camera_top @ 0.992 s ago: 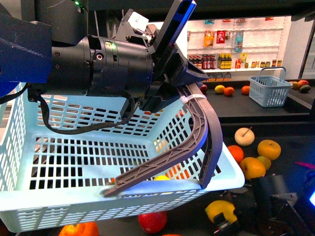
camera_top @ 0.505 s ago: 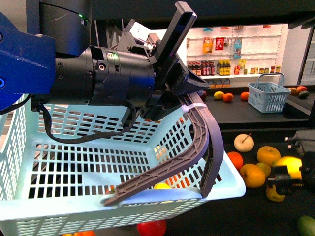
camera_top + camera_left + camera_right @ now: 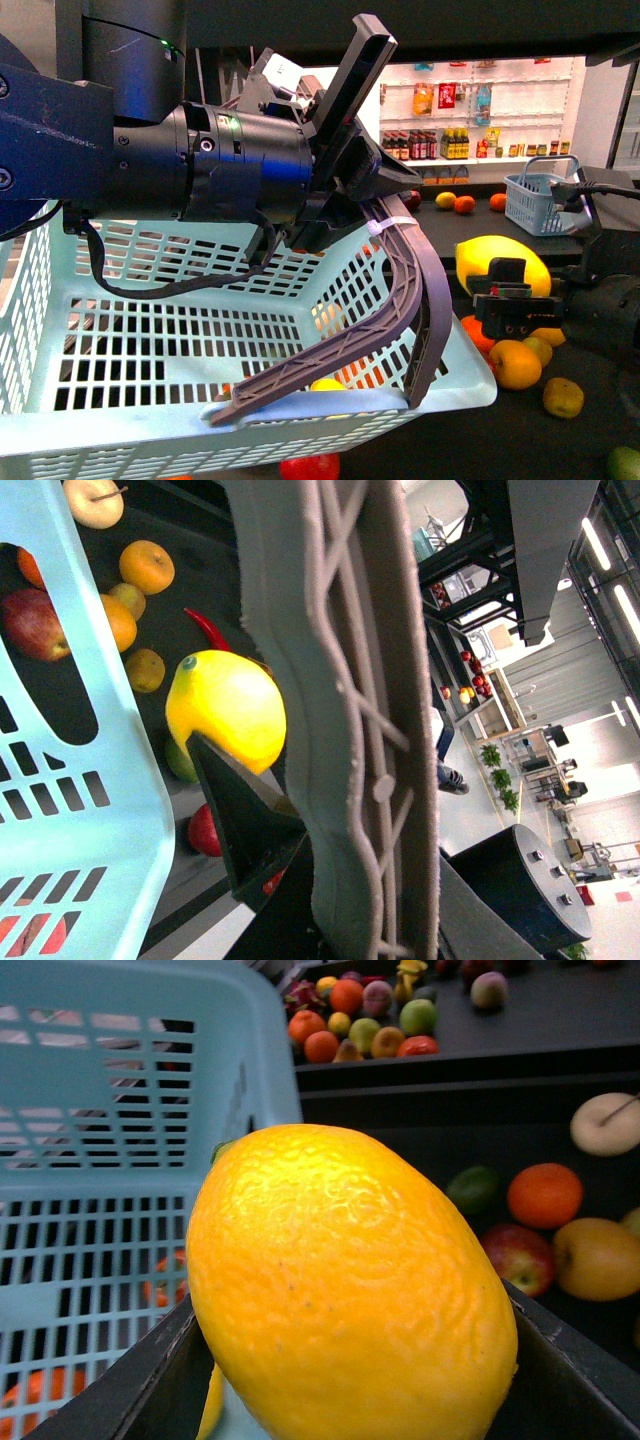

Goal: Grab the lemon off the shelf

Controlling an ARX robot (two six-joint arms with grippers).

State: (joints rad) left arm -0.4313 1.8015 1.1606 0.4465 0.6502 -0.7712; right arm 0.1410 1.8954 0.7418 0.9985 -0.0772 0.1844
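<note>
My right gripper [image 3: 505, 292] is shut on the bright yellow lemon [image 3: 503, 263], held in the air just right of the basket's near corner, above the shelf [image 3: 470, 430]. In the right wrist view the lemon [image 3: 350, 1290] fills the frame between the dark jaws. The left wrist view catches the same lemon [image 3: 226, 709] beside the basket wall. My left gripper [image 3: 375, 185] is shut on the grey basket handle [image 3: 400, 290], holding the pale blue basket [image 3: 150, 350] up in front of me; the handle [image 3: 340, 710] crosses the left wrist view.
Oranges, apples and other yellow fruit [image 3: 520, 362] lie on the shelf's dark tray below the lemon. A red apple [image 3: 310, 465] shows under the basket. A second small blue basket [image 3: 540, 200] stands on a far display, with lit store racks of bottles [image 3: 440, 130] behind.
My right gripper has risen from low over the tray at the right and moved left with the lemon, up beside the basket's corner. The left arm and basket have hardly shifted.
</note>
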